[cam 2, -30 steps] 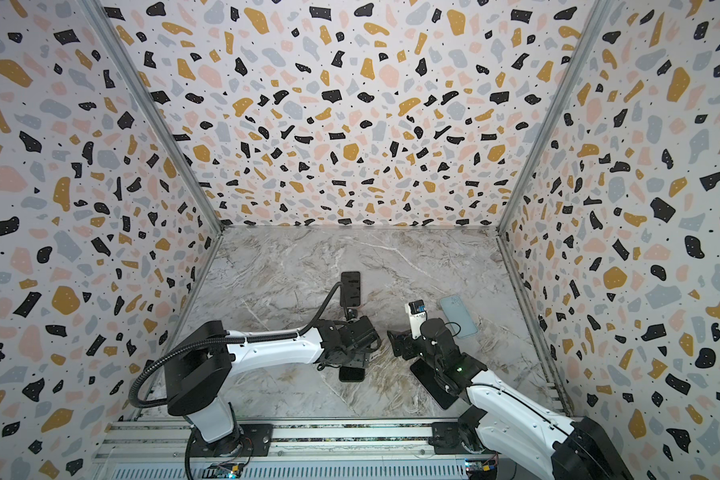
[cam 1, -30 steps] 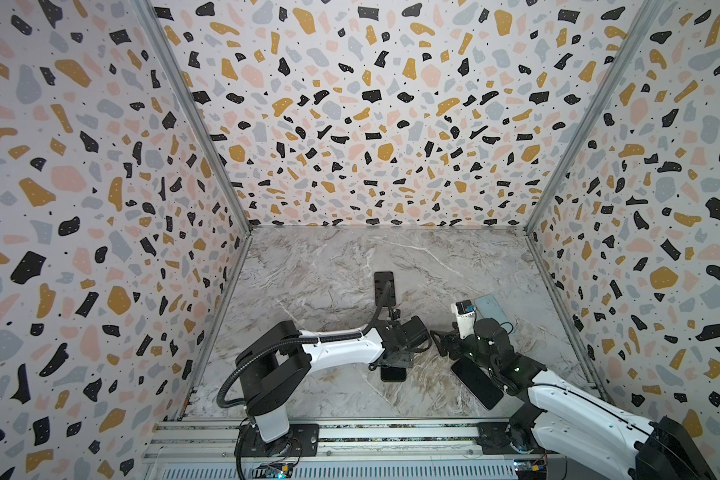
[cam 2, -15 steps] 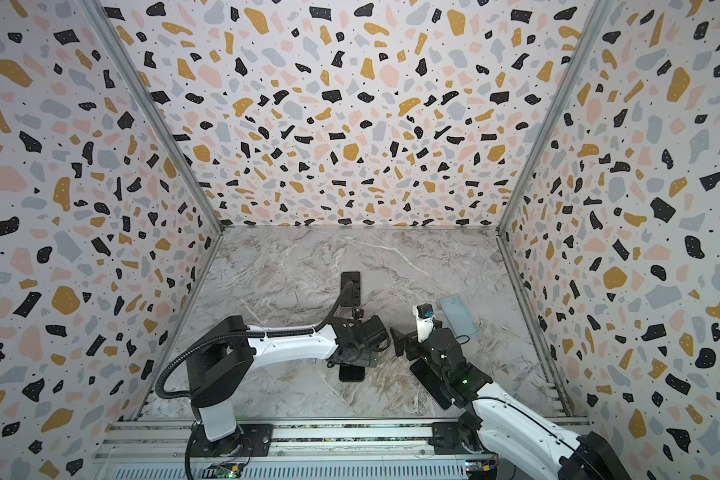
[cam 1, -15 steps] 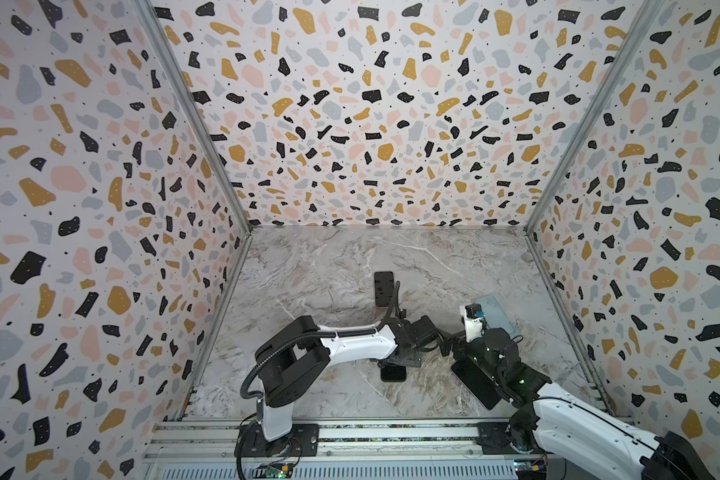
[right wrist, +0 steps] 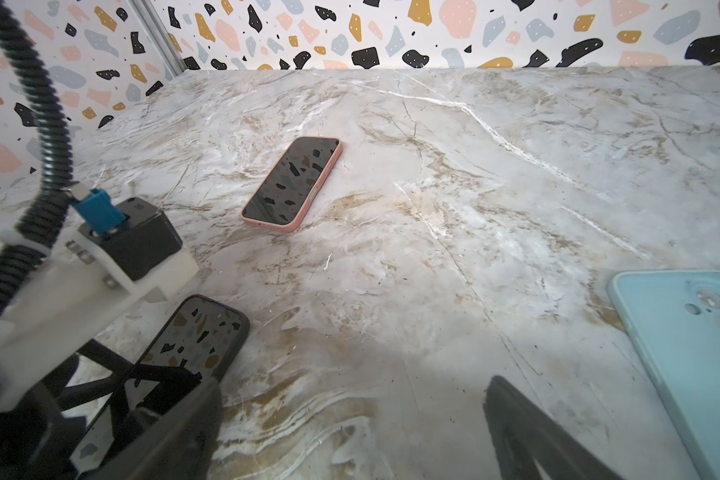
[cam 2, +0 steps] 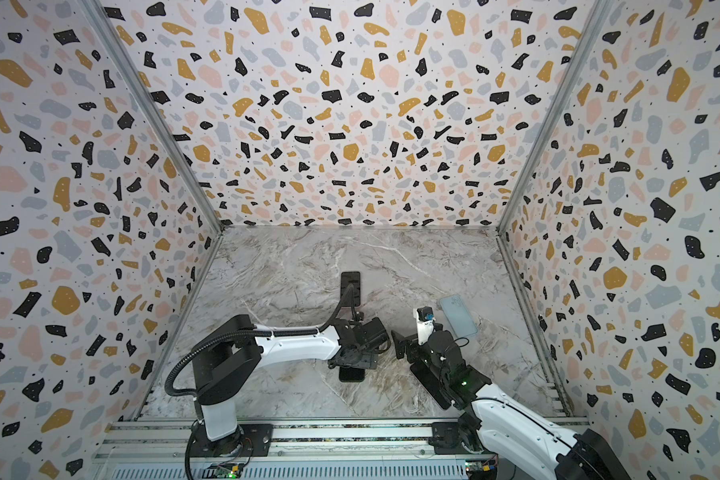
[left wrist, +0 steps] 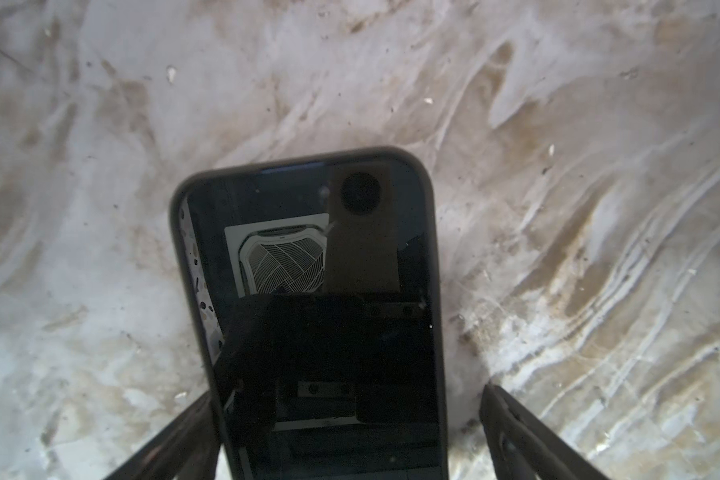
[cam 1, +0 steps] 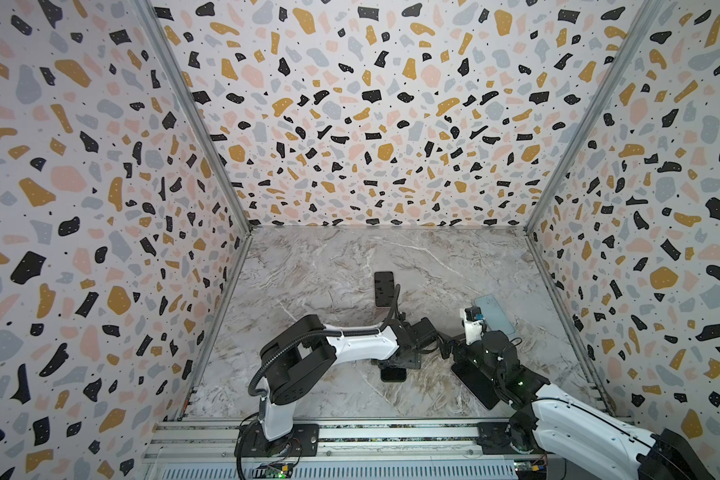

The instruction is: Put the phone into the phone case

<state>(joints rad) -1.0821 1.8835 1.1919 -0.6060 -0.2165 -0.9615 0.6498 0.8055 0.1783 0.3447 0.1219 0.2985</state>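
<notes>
Phone (left wrist: 308, 316) lies on the worktop (left wrist: 558, 166) inside its dark case (left wrist: 178, 249) — left pincer (left wrist: 348, 395) spread astride it, right pincer (right wrist: 350, 386) spread, empty. Risk: one finger (left wrist: 175, 436) hugs the rim — lifting askew could unseat a corner.

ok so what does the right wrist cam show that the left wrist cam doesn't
Only the right wrist view: the pink-edged phone lying screen up, the light blue case with its camera cut-outs showing, the speckled walls, and the right gripper, open with nothing in it. Only the left wrist view: a close look at the dark phone, whose screen reflects a white grille, with the left gripper open on either side of it. Both: that dark phone, the left gripper over it, and the marble table.
</notes>
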